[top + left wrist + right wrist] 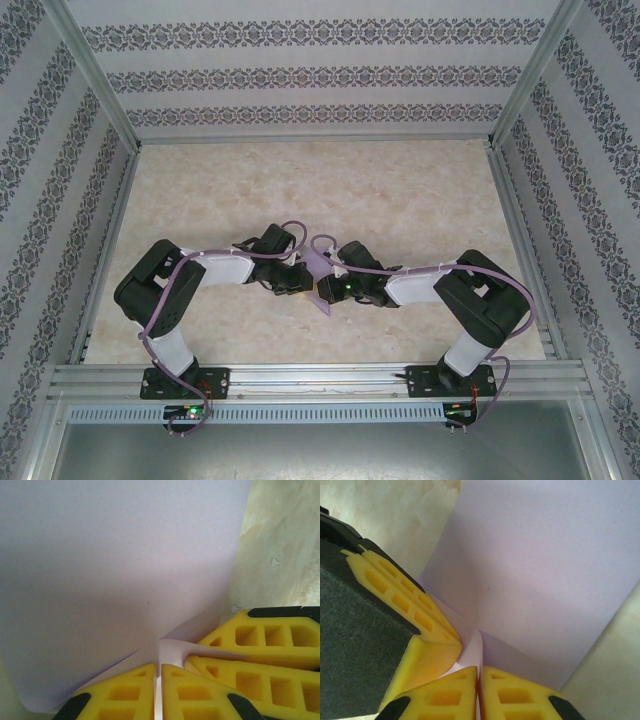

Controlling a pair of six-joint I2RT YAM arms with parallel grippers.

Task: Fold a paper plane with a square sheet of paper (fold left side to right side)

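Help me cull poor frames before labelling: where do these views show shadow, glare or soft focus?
Top external: even soft light, no glare, sharp across the table, the lavender paper small but clear. Left wrist: the paper is very close and soft, with a grey shadow deepening toward the pinch. Right wrist: paper grain crisper, lighter shading along the fold, table behind softer.

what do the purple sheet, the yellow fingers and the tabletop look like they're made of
Purple sheet: thin matte paper, it seems; it bends and creases softly, with no shine.
Yellow fingers: moulded plastic or firm rubber, dull finish, with cut-out pockets; which of the two is unclear.
Tabletop: smooth beige surface with a marble pattern, maybe laminate or printed film.
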